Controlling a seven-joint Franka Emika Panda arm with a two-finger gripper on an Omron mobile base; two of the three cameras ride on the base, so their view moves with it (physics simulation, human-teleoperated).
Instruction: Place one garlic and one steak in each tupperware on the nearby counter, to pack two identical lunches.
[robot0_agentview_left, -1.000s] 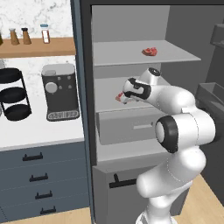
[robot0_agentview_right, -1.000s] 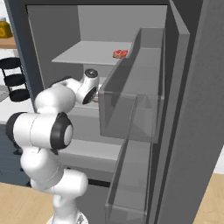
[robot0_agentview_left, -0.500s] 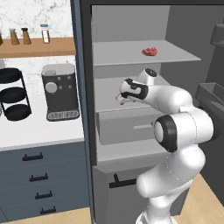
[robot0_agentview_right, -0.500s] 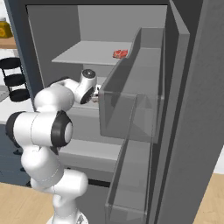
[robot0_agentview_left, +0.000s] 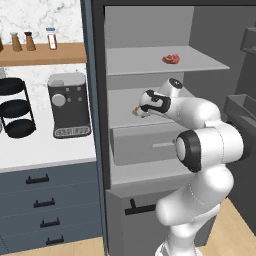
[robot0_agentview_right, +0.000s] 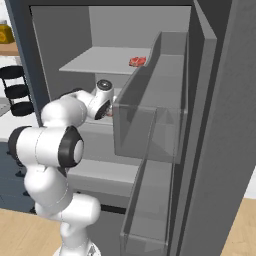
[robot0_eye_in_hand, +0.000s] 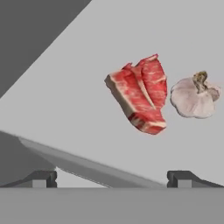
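On the fridge's middle shelf a red marbled steak lies with a white garlic bulb right beside it. My gripper is open and hovers a short way before the steak, touching nothing. From the base the gripper reaches into the middle shelf, a red bit of steak at its tips. A second steak rests on the upper shelf. The white counter runs to the left of the fridge. The tupperware is out of view.
A coffee machine and a black tiered rack stand on the counter, under a wooden wall shelf with shakers. A closed fridge drawer sits below my hand. The open fridge door's bins crowd the right side.
The wrist has turned and shifted slightly at the middle shelf. The jaws stayed open and the food has not moved.
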